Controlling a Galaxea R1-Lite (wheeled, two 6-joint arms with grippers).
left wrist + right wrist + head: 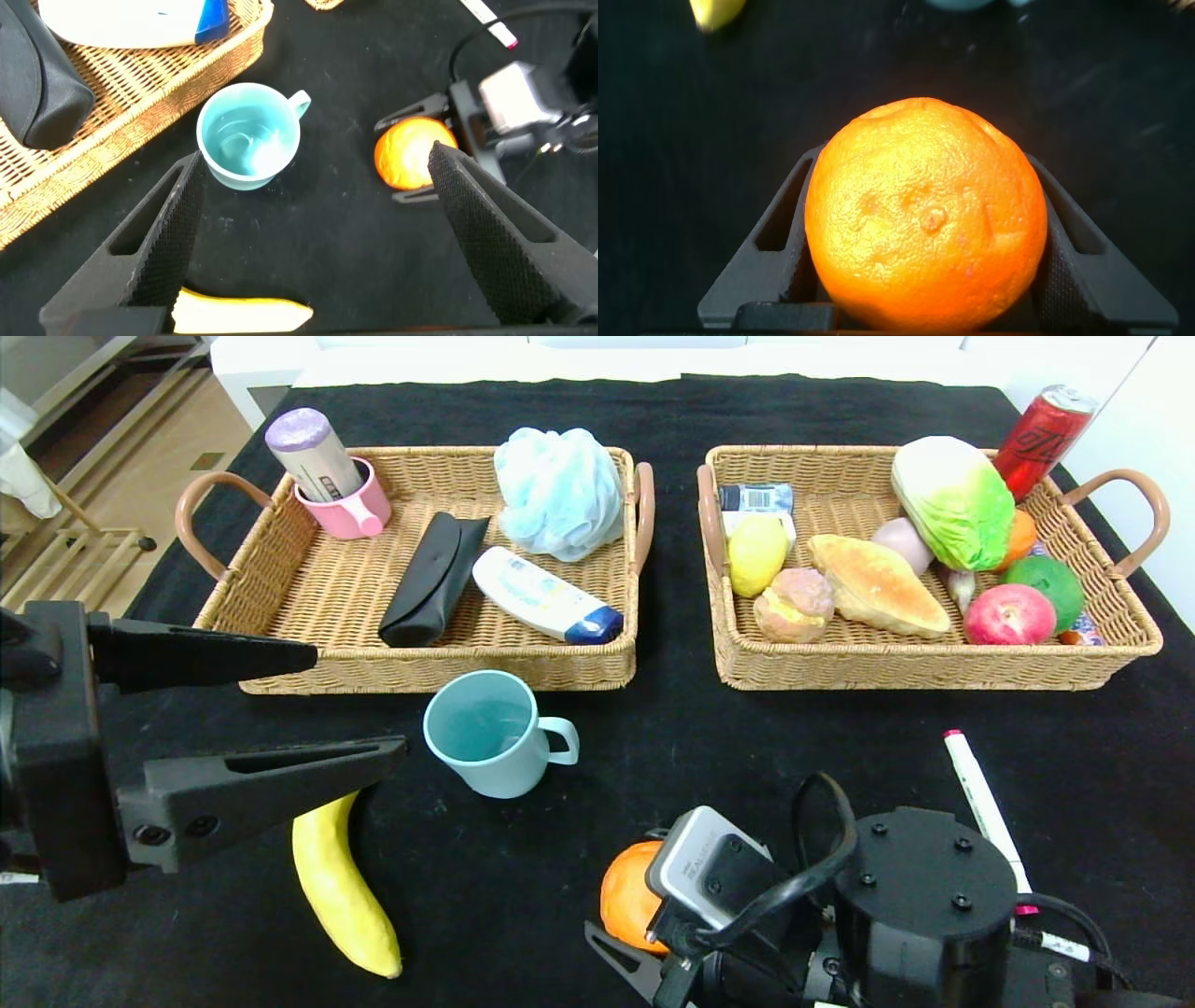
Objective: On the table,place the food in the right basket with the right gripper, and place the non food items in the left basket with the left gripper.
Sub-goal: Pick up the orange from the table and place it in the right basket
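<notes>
While pinching the orange (924, 210) between both fingers, low in the head frame near the bottom centre, right gripper (924, 289) looks to be at the pick-up step for a food item. Next, probably: lift clear of the table (747, 756) and carry up-frame to the right basket (924, 667), already crowded with cabbage (952, 504), bread and apple, so aiming for a free patch. Left gripper (359, 705) hangs spread wide at left of frame, above the banana (341, 887) and beside the teal mug (490, 733). Marker pen (980, 803) lies lower right, well apart from the left basket (429, 672). Hidden: right fingertips behind the wrist in the head view; banana's upper end under the left finger.
</notes>
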